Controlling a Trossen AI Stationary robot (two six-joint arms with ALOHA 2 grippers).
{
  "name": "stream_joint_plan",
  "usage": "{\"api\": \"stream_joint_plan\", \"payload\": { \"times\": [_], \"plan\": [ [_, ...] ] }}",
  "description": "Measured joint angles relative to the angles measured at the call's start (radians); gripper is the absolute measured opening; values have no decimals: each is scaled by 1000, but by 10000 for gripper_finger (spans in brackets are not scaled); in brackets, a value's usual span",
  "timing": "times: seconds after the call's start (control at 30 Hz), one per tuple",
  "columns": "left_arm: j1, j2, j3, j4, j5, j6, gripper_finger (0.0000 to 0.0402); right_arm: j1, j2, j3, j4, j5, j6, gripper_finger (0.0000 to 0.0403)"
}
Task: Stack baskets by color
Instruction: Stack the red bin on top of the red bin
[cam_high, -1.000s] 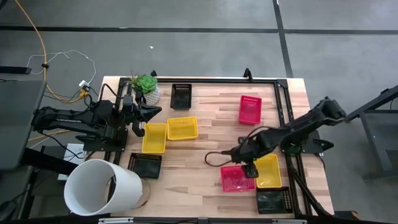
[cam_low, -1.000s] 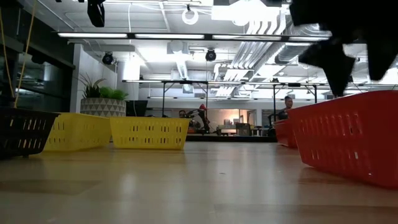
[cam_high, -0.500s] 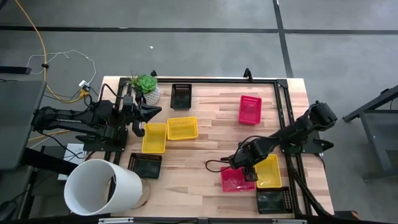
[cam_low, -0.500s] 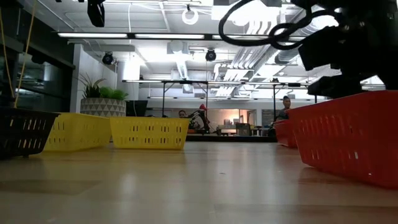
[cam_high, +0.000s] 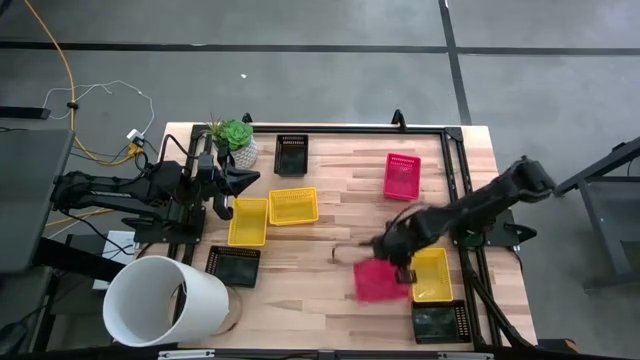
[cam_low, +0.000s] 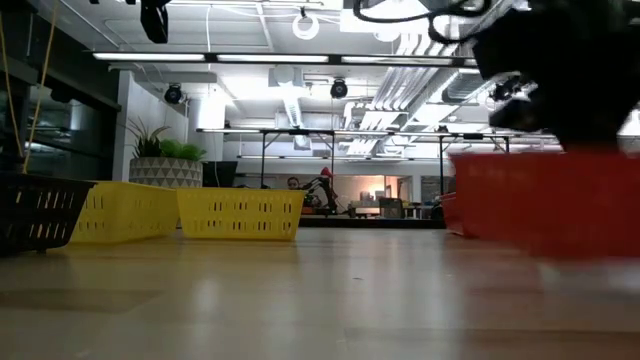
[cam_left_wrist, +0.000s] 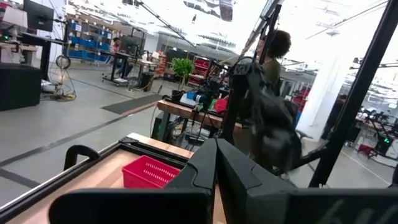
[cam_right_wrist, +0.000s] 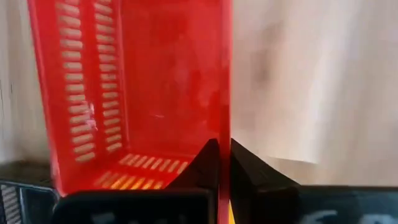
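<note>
A pink-red basket (cam_high: 378, 281), blurred, is at the table's near right, with my right gripper (cam_high: 400, 260) shut on it; in the low view this basket (cam_low: 545, 200) shows below the dark gripper. A second pink-red basket (cam_high: 402, 175) rests on its bottom at the far right. Yellow baskets (cam_high: 248, 221) (cam_high: 293, 206) (cam_high: 432, 275) and black baskets (cam_high: 291, 154) (cam_high: 233, 265) (cam_high: 438, 322) stand on the table. My left gripper (cam_high: 240, 180) is shut, holds nothing and hovers over the table's left side. My right gripper pinches the pink-red basket's far long wall (cam_right_wrist: 224, 127) near its right end, one finger (cam_right_wrist: 206, 163) inside the basket and the other outside. The fingers come steeply from above, slanting from the table's right. Blur hides whether the basket is clear of the table.
A large white cylinder (cam_high: 165, 300) lies at the near left corner and a potted plant (cam_high: 235, 140) stands at the far left. Bare wood lies in the table's middle (cam_high: 340, 215). A black frame rail (cam_high: 455, 180) runs along the right side. A person (cam_left_wrist: 273, 62) stands beyond the table.
My right gripper has come down onto the pink-red basket's far wall and shut on it. The basket, still a moment ago, is now blurred and has shifted slightly toward the table's left; in the low view its bottom edge shows higher than before.
</note>
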Motion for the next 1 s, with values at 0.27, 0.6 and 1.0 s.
{"api": "stream_joint_plan", "payload": {
  "times": [0.27, 0.6, 1.0],
  "plan": [
    [0, 0, 0, 0, -2, 0, 0, -229, -378, 1, 23, 335, 211, 2],
    [1, 0, 0, 0, -24, 0, 0, -350, -534, 1, -378, 652, 1018, 1],
    [1, 0, 0, -1, -29, 0, 0, -491, -522, -58, -382, 503, 1089, 0]
  ]
}}
